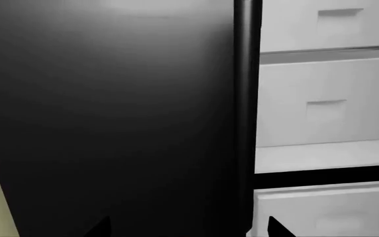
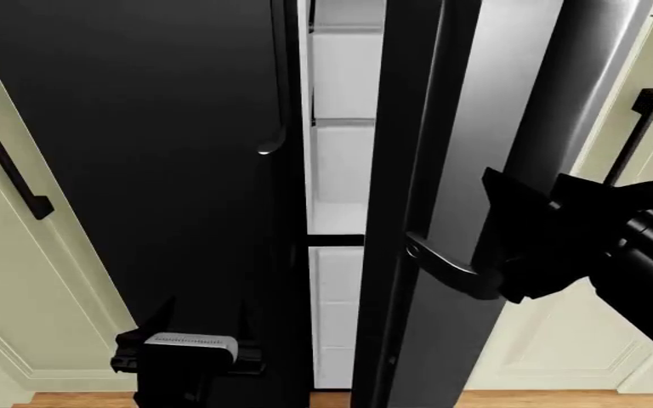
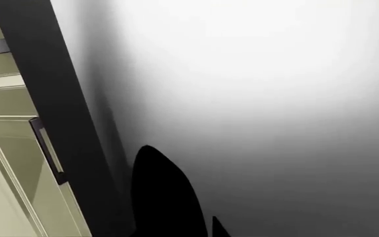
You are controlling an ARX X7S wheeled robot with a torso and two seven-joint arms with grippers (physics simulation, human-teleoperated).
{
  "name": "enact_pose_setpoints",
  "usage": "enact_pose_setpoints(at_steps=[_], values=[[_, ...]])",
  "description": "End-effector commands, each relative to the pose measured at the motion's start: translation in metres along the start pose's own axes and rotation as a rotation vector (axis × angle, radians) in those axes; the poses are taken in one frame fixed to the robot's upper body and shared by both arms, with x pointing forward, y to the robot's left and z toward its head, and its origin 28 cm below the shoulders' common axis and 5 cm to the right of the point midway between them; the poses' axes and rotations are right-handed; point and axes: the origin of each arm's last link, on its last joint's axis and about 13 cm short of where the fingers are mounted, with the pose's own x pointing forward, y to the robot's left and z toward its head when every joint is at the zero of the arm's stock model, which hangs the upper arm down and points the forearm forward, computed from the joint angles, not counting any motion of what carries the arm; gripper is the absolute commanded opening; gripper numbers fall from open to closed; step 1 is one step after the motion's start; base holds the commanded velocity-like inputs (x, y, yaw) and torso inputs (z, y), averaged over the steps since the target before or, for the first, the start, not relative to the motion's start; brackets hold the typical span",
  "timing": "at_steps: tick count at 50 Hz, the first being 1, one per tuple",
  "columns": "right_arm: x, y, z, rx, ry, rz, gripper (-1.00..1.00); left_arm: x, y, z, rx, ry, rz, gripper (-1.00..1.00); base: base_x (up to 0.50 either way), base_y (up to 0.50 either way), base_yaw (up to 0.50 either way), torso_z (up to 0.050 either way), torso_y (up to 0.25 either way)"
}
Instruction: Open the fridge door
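Door (image 2: 496,127) partly ajar, interior showing. Right gripper (image 2: 508,255) at its handle (image 2: 445,263); finger state unclear. Left gripper (image 2: 184,353) idle, finger state unclear too. Next: swing wider.

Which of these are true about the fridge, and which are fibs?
1. The right door is ajar. True.
2. White drawers show inside. True.
3. The left end effector grips the left handle. False: it is open, low by the left door, well below that handle.
4. The cabinets are red. False: they are cream.
5. The right end effector is at the right handle. True.
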Motion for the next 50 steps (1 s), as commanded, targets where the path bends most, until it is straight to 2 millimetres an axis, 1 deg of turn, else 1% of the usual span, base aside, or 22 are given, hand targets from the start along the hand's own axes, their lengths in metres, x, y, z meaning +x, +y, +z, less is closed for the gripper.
enact_pose_setpoints(at_steps=[1,16,17,42,50], values=[[-0.0039,0.0058,0.0126,-0.05,-0.086,0.074,-1.0,-0.0001,0.0001,-0.0004,-0.001,0.0,0.0,1.0,0.0,0.0,0.0,0.0,0.01],[-0.0036,0.0067,0.0119,-0.058,-0.084,0.091,-1.0,0.0,0.0001,-0.0001,0.0,-0.001,0.001,1.0,0.0,0.0,0.0,0.001,0.002],[-0.004,0.0067,0.0122,-0.053,-0.086,0.094,1.0,-0.0001,0.0001,0.0,0.0,-0.001,0.001,1.0,0.0,0.0,0.0,0.0,0.0],[-0.0045,0.0063,0.0111,-0.061,-0.07,0.098,1.0,0.0,0.0006,0.0012,-0.003,-0.002,0.002,1.0,0.0,0.0,0.0,0.0,0.0],[-0.009,0.0056,0.0101,-0.066,-0.069,0.086,1.0,-0.0007,0.0006,0.0016,-0.004,-0.003,0.001,1.0,0.0,0.0,0.0,0.0,0.0]])
